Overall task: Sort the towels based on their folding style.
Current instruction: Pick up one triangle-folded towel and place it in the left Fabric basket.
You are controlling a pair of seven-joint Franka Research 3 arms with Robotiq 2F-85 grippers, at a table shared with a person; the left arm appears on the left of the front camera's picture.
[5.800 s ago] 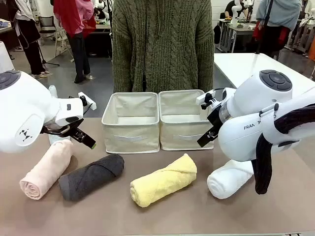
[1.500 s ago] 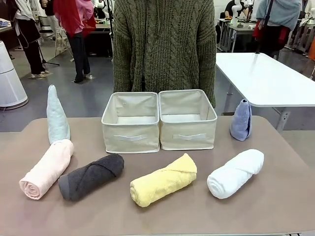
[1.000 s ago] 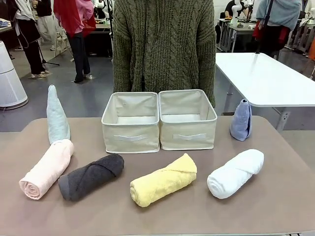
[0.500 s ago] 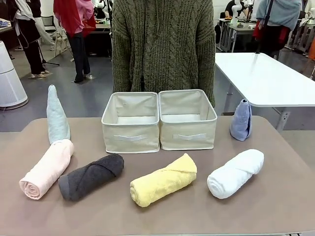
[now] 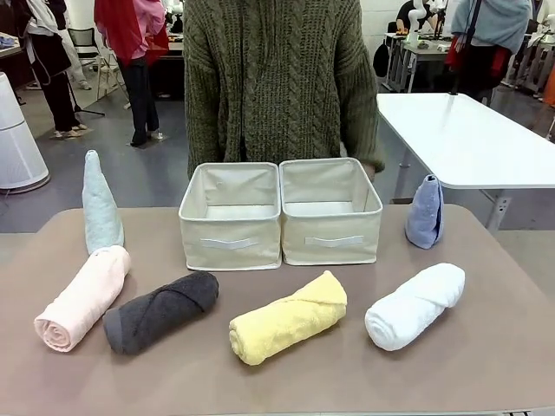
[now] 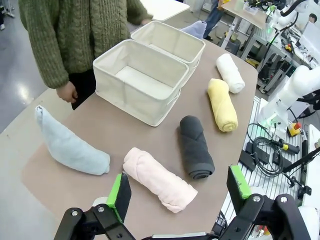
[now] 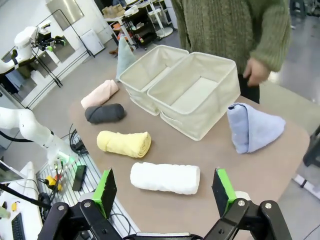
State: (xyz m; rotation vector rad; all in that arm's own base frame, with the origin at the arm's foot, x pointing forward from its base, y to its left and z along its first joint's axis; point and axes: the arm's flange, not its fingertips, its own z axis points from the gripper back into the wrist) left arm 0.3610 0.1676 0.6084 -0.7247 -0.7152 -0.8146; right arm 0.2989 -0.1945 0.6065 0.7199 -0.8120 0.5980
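Brown table: four rolled towels, two triangle towels, two bins.

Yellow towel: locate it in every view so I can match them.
Front view: yellow towel lower centre, in front of the cream bins.
Left wrist view: right of centre, right of the bins.
Right wrist view: left of centre, below-left of the bins.
Shared landmark: the two cream bins.

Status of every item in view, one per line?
pink towel: rolled, lying down
dark grey towel: rolled, lying down
yellow towel: rolled, lying down
white towel: rolled, lying down
mint towel: triangle fold, upright
light blue towel: triangle fold, upright
left bin: empty
right bin: empty
left gripper: open, empty
right gripper: open, empty
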